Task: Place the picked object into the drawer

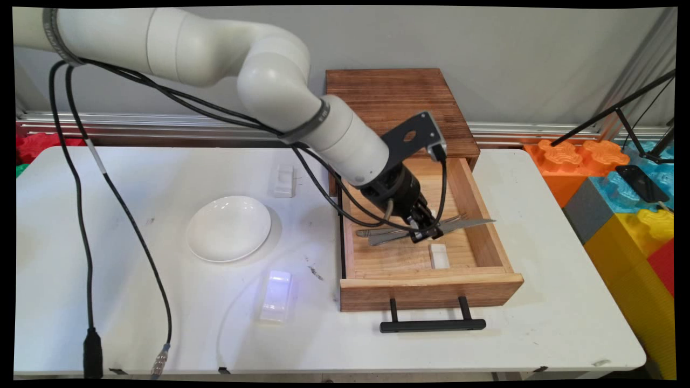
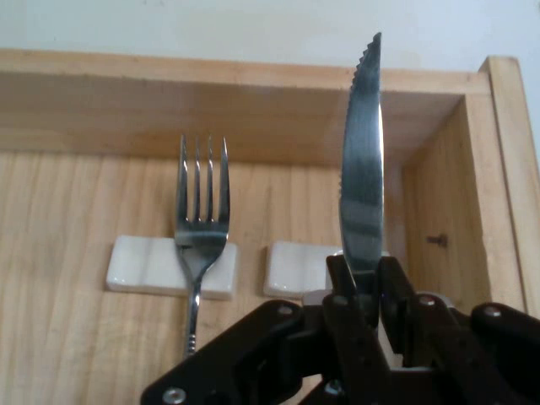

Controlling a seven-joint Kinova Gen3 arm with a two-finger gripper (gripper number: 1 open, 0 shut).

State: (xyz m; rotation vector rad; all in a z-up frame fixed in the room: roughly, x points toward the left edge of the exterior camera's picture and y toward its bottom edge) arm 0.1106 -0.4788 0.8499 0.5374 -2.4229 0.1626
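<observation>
Pincer (image 1: 426,229) clamped on knife (image 2: 363,181), blade gripped between the fingers inside the open wooden drawer (image 1: 485,237), serrated tip pointing right over the drawer's right wall. Fork (image 2: 201,219) lying just beside, tines propped on a white rest (image 2: 143,266); second white rest (image 2: 295,268) under the knife. Best handled level and slowly, clear of fork and drawer walls. White plate (image 1: 228,228) left on tabletop (image 1: 539,302).

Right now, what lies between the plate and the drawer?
Bare table, apart from a few dark scuff marks; the main view shows it between plate and drawer.
</observation>
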